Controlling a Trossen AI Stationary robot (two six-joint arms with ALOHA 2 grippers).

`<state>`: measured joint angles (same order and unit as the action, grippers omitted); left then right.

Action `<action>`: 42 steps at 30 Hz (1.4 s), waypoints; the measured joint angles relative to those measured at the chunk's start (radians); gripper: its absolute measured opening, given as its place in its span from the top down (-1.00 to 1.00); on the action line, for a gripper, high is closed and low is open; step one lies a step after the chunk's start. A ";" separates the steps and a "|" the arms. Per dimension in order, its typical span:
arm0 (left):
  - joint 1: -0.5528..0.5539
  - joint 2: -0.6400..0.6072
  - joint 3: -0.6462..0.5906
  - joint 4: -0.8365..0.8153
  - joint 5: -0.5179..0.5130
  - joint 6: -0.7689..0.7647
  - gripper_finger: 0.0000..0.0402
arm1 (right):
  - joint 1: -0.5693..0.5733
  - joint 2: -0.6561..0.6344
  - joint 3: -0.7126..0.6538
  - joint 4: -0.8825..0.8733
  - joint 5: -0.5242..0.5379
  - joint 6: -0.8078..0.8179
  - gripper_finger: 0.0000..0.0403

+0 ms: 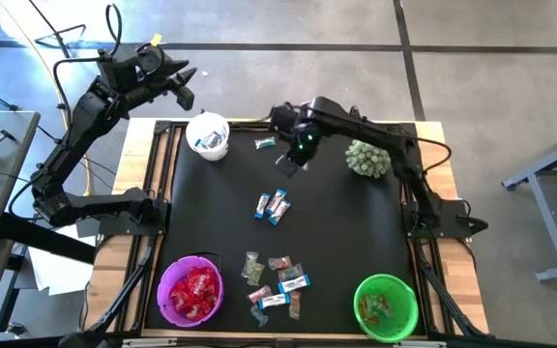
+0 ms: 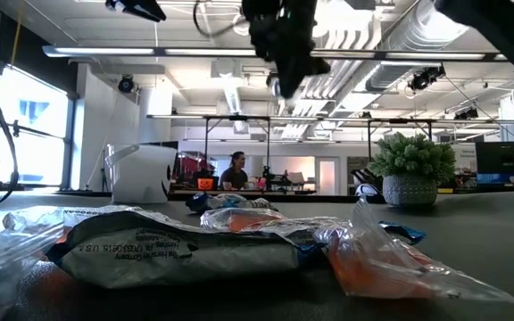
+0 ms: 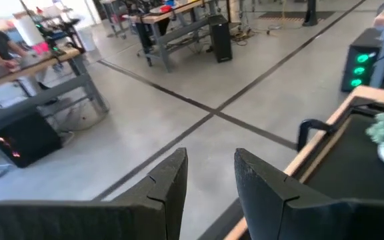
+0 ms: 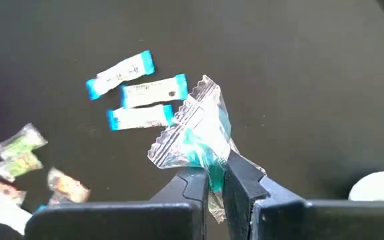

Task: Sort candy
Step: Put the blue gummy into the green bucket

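right gripper (image 4: 212,175): jaws clamped on teal candy (image 4: 195,137), above tabletop (image 1: 356,232), near plant (image 1: 366,159) | left gripper (image 3: 210,175): jaws apart, holding nothing, beyond white cup (image 1: 209,134)

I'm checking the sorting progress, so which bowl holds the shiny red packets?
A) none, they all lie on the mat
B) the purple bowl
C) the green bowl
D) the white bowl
B: in the high view the red packets fill the purple bowl at the table's near left corner.
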<state>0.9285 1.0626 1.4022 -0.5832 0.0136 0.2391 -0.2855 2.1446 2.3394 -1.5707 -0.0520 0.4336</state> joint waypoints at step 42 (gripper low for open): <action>-0.552 0.002 0.000 0.063 -0.082 -0.605 0.44 | 1.151 -0.707 -0.890 0.387 -0.101 1.362 0.91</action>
<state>0.3769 1.0645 1.4024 -0.5207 -0.0688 -0.3658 0.8652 1.4379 1.4498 -1.1836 -0.1533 1.7956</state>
